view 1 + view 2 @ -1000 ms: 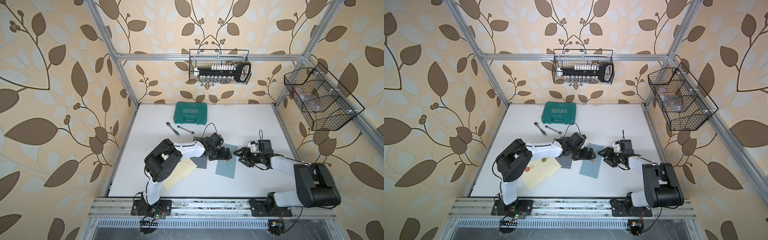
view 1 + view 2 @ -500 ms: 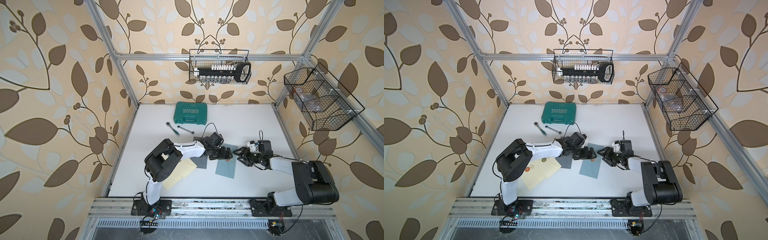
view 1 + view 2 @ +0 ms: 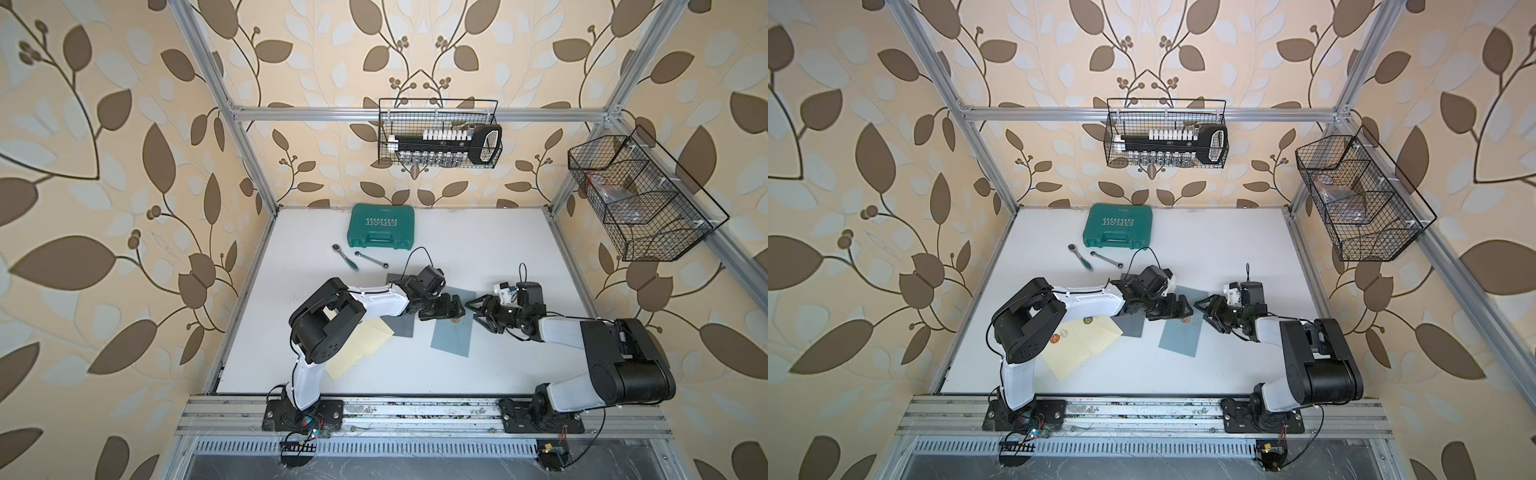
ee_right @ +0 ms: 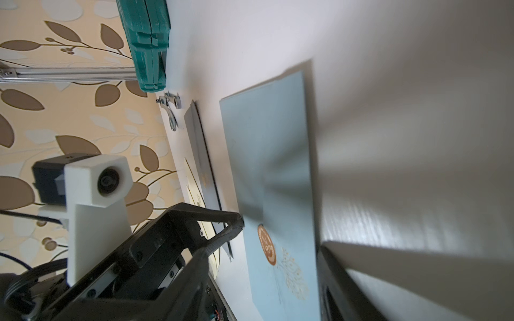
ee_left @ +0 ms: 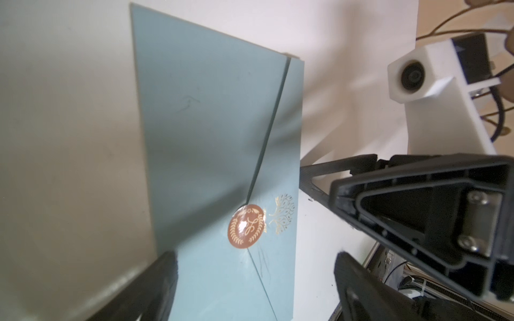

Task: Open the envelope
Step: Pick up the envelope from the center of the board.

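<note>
White table (image 3: 478,249), leafy wallpaper all round. Nearest the front, a couple of yellow envelopes (image 3: 357,353) lie at 8 o'clock from the blue envelope (image 3: 451,340). That one's flat mid-table, flap down, bronze seal (image 5: 246,226) stuck on. A grey envelope (image 3: 401,328) sits between them. The left tool (image 3: 457,309) hangs over the seal end, jaws spread wide, nothing in them. The right tool (image 3: 474,312) is just off that end at 3 o'clock, jaws apart too and empty. Further back at 11 o'clock there's a ratchet (image 3: 345,257) and a wrench (image 3: 372,259), then a green case (image 3: 382,228). A wire basket (image 3: 388,137) hangs on the far wall.
</note>
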Action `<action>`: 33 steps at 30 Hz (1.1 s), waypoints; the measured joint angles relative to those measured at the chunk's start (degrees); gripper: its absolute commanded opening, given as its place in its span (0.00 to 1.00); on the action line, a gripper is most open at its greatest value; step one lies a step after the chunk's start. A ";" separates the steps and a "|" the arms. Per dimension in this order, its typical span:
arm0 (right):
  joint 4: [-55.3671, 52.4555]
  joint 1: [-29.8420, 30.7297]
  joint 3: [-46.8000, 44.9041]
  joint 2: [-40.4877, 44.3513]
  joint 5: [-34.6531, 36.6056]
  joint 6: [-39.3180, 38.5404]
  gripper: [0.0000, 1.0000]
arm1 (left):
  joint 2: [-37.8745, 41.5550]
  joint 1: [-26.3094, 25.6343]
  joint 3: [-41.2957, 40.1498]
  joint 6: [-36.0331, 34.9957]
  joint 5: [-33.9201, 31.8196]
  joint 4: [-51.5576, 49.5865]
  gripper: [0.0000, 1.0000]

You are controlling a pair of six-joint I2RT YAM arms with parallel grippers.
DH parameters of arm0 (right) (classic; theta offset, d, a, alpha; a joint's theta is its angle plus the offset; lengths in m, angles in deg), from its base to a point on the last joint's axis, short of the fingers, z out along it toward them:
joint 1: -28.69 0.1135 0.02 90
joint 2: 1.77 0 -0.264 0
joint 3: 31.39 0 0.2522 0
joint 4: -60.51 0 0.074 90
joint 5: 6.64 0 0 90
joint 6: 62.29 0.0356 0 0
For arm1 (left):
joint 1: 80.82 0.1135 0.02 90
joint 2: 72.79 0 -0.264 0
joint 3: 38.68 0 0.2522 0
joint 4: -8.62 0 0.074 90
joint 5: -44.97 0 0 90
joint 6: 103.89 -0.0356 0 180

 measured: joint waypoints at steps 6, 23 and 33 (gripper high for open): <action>0.22 0.00 -1.29 1.42 -0.04 0.81 0.60 | 0.11 0.00 -0.61 0.13 0.33 1.31 0.91; 0.90 0.02 -2.43 2.51 -0.33 2.51 0.56 | 0.48 -0.04 -1.53 0.09 0.44 2.54 0.90; 3.43 0.00 -2.91 0.11 -1.60 3.13 0.48 | 0.57 -0.04 -1.73 0.09 0.44 2.69 0.91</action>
